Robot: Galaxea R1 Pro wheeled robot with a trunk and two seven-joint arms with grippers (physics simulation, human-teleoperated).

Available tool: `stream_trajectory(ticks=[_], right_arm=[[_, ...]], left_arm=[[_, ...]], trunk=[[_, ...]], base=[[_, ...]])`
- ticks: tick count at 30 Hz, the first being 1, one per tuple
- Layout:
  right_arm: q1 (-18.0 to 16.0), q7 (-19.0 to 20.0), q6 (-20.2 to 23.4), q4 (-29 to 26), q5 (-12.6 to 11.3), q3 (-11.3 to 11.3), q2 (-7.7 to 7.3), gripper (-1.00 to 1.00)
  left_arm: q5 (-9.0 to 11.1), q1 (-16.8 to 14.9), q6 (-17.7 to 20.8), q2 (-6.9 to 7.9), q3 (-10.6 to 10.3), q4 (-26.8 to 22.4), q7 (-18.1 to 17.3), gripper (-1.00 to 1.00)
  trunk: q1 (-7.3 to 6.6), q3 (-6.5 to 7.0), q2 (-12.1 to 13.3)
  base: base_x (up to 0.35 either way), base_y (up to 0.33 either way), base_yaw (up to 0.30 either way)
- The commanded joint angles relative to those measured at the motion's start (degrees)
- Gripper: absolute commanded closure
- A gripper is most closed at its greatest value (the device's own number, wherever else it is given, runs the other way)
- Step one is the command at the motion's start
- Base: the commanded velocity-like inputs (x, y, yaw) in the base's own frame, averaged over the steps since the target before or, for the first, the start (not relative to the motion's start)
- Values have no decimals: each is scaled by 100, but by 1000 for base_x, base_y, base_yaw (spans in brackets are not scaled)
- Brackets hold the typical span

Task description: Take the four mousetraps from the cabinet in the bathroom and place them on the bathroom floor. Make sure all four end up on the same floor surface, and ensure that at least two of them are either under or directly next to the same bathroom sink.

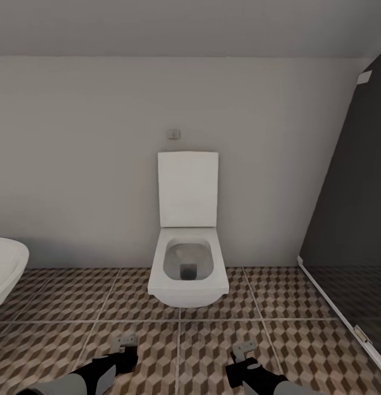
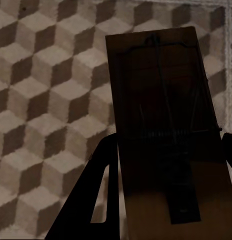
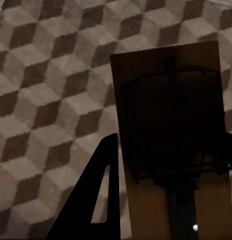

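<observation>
Head view: both arms entered at the bottom edge, the left gripper (image 1: pixel 126 344) and the right gripper (image 1: pixel 244 351) held low over the floor (image 1: pixel 300 340), apart from each other, each with a small grey piece showing at its tip. Left wrist view showed a mousetrap (image 2: pixel 168 130) clamped between the two dark fingers (image 2: pixel 98 200) of the left gripper, a tan board with dark wire and a coil spring across it, held above the cube-patterned tiles (image 2: pixel 46 100). Right wrist view showed a second mousetrap (image 3: pixel 171 125) gripped likewise between the fingers (image 3: pixel 101 195) of the right gripper, board face toward the camera, wire frame and spring visible, tiles (image 3: pixel 51 100) behind it. Whether either board touched the tiles could not be told. Beyond the grippers, a white toilet (image 1: pixel 188 269) stood against the wall (image 1: pixel 75 164), its lid (image 1: pixel 188 189) raised upright and its bowl open. A small grey plate (image 1: pixel 173 133) sat on the wall just above the lid. At far left the rim of a white sink (image 1: pixel 6 269) projected over the floor. At right, a dark glass shower panel (image 1: pixel 349 219) rose from a pale frame along the floor.
</observation>
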Motion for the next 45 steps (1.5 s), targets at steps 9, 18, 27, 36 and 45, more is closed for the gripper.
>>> stream_trajectory(ticks=[9, 18, 27, 36, 45], right_arm=[[-7, -21, 9, 12, 47, 5, 7, 100], [-7, -21, 9, 12, 48, 5, 6, 100], [-7, -21, 9, 12, 48, 5, 4, 100], [-7, -21, 9, 12, 48, 5, 7, 100], [-7, -21, 9, 12, 48, 5, 7, 100]], left_arm=[[33, -2, 20, 0, -46, -4, 35, 100], [33, -2, 20, 0, -51, -4, 35, 100], [33, -2, 20, 0, -50, -4, 35, 100], [33, -2, 20, 0, -46, -4, 35, 100], [33, 5, -10, -5, -53, -4, 39, 100]], trunk=[[22, -205, -15], [45, -405, -27], [68, -604, -39], [81, -715, -46], [94, -826, -52]], base=[[0, 0, 0], [0, 0, 0], [0, 0, 0], [0, 0, 0], [0, 0, 0]])
